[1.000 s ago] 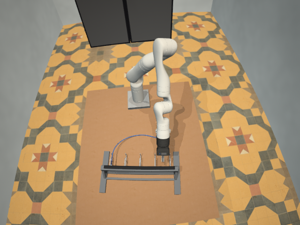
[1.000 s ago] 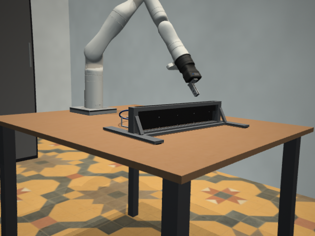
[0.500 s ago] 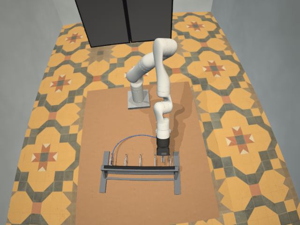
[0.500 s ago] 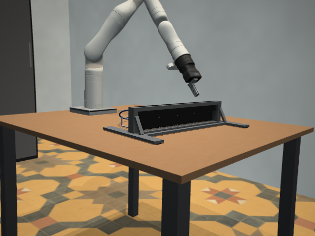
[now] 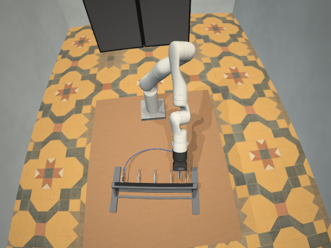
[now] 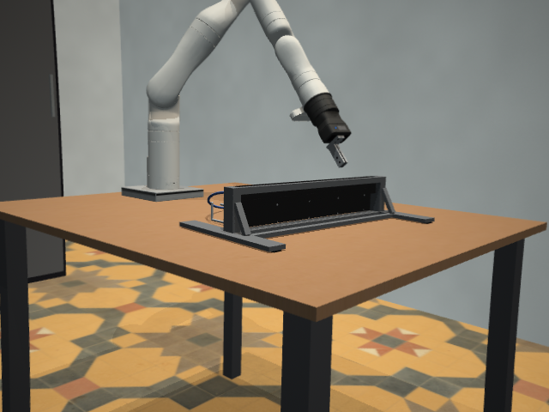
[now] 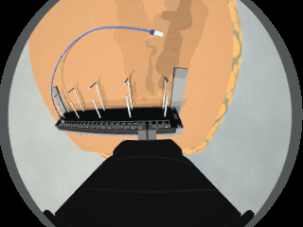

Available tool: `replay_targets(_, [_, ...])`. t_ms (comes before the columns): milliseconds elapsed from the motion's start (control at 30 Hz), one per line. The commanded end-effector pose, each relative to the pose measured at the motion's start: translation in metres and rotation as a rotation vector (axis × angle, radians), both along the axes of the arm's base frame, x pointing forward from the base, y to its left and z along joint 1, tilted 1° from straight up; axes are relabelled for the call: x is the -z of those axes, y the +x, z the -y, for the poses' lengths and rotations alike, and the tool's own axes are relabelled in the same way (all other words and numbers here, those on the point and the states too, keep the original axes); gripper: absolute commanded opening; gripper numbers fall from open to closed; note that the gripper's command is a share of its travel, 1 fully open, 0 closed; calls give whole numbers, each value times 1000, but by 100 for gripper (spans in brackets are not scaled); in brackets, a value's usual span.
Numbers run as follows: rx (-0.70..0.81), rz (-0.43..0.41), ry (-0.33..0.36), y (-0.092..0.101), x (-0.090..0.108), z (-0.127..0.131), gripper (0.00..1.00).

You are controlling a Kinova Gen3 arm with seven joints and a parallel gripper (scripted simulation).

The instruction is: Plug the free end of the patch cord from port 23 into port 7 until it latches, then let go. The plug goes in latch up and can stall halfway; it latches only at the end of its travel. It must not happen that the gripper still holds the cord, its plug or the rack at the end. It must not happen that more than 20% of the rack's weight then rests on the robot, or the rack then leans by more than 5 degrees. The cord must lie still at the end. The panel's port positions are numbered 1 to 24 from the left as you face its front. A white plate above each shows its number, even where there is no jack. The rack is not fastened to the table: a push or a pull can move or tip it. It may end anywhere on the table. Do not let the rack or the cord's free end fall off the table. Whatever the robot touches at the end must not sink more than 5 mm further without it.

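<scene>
Your end effector (image 5: pixel 179 176) (image 6: pixel 340 163) (image 7: pixel 147 130) is narrow, its fingers closed together with nothing between them, and it hangs above the rack (image 5: pixel 195 206) (image 6: pixel 228 210) (image 7: pixel 180 90). Take the clock as laid flat on the wrist view, with 12 at its top. From the fingertips, the free plug (image 7: pixel 157 34) lies at 12 o'clock, a shade toward 1, well apart from them and past the wire cord guides (image 7: pixel 128 96). The overhead view hides it under the wrist, but you can follow the blue cord (image 5: pixel 154 149) (image 6: pixel 212 199) (image 7: pixel 111 27) there until it disappears behind the arm.

The plug's long axis runs roughly from 9 to 3, its clear nose toward 3 o'clock, dipping slightly to 4. The cord leaves its tail toward 9, then curls down to the panel's far left end in this view. You can't tell which way the latch faces, nor whether the plug touches the table (image 5: pixel 160 227) (image 6: pixel 354 257).

You'll likely need to back off toward 12, open, and grip across that axis. The nose should then need about a quarter turn clockwise, to 6, for port 7.

And no change to call here: across this last second, my hand (image 5: pixel 179 176) (image 6: pixel 340 163) (image 7: pixel 147 130), the cord (image 5: pixel 154 149) (image 6: pixel 208 199) (image 7: pixel 114 27) and the rack (image 5: pixel 115 205) (image 6: pixel 305 183) (image 7: pixel 179 90) show no visible shift.
</scene>
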State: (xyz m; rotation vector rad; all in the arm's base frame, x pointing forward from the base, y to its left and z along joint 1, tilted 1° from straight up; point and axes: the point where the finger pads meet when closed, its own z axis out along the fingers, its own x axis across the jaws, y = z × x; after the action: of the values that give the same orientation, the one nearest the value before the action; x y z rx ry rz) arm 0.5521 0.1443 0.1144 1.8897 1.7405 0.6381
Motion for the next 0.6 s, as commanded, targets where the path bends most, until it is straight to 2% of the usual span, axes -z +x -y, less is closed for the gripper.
replay_targets(0, [10,-2,7,-6,-7,0,0])
replay_targets(200, [8,-2,6,-21,-24,-1,0])
replay_targets(267, [8,-2,6,-21,-24,-1,0])
replay_targets(567, [6,-3,5,-49,-57,-3,0])
